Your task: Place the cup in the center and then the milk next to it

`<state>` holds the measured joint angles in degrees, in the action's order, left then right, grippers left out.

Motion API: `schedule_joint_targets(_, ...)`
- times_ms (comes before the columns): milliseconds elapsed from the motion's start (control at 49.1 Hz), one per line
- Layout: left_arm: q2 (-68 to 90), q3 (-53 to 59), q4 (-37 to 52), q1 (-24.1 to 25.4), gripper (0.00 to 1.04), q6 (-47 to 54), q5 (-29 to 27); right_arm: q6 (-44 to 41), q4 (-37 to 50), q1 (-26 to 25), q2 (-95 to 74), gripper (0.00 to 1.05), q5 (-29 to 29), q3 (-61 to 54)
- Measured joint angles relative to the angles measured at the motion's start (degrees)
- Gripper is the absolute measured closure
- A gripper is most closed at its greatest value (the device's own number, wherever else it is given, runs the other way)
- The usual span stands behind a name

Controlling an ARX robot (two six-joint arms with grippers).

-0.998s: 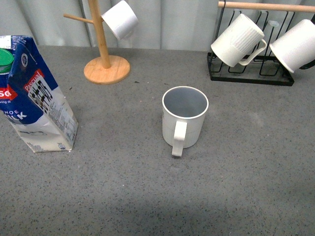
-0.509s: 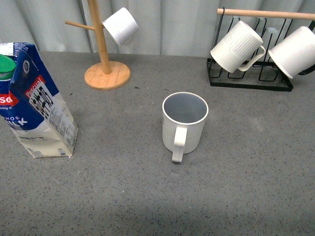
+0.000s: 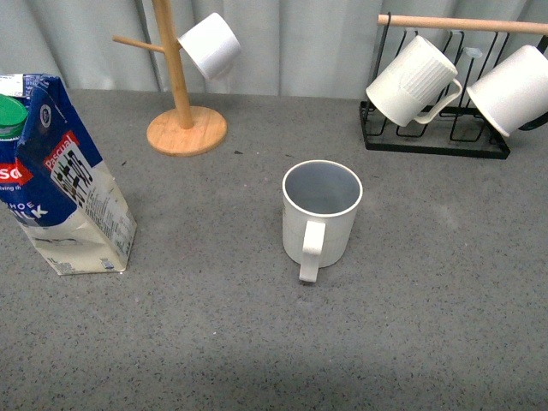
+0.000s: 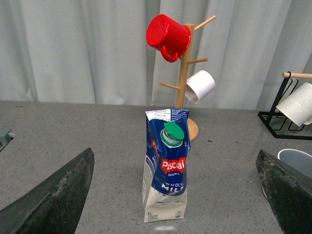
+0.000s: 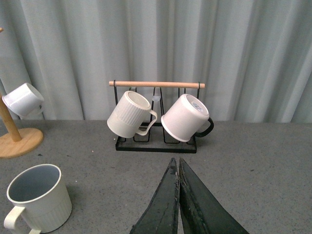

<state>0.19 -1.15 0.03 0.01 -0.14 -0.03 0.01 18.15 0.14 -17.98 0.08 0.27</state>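
The cup (image 3: 322,211), a cream-white ribbed mug with a grey-blue inside, stands upright in the middle of the grey table with its handle toward me. It also shows in the right wrist view (image 5: 38,197) and at the edge of the left wrist view (image 4: 297,158). The milk (image 3: 62,175), a blue-and-white carton with a green cap, stands at the left edge. In the left wrist view the milk (image 4: 165,165) stands between the wide-open fingers of my left gripper (image 4: 175,195), further out. My right gripper (image 5: 177,168) is shut and empty, right of the cup. Neither arm shows in the front view.
A wooden mug tree (image 3: 178,86) at the back left holds a small white cup (image 3: 210,43) and a red cup (image 4: 168,31). A black rack (image 3: 437,137) at the back right holds a white ribbed mug (image 3: 413,75) and another white mug (image 3: 514,86). Grey curtain behind.
The front view shifted slightly between one second and half a second ago; since then nothing has moved. Cup and milk stand where they were.
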Motion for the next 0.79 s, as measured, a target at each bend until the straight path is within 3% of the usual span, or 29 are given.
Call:
schedule_joint_targets(428,0.0,0.0,0.0,0.0,0.07,0.0,0.0,0.0,-8.0,0.0,8.0,1.04,0.0,0.0)
schedule_joint_targets(509,0.0,0.0,0.0,0.0,0.07,0.0,0.0,0.0,-17.3,0.0,15.3,1.04,-0.1,0.0)
schedule_joint_targets(651,0.0,0.0,0.0,0.0,0.07,0.0,0.0,0.0,-18.1,0.0,17.7,1.04,-0.2,0.0)
schedule_joint_targets(794,0.0,0.0,0.0,0.0,0.07,0.0,0.0,0.0,-18.1,0.0,17.7,0.75,-0.2,0.0)
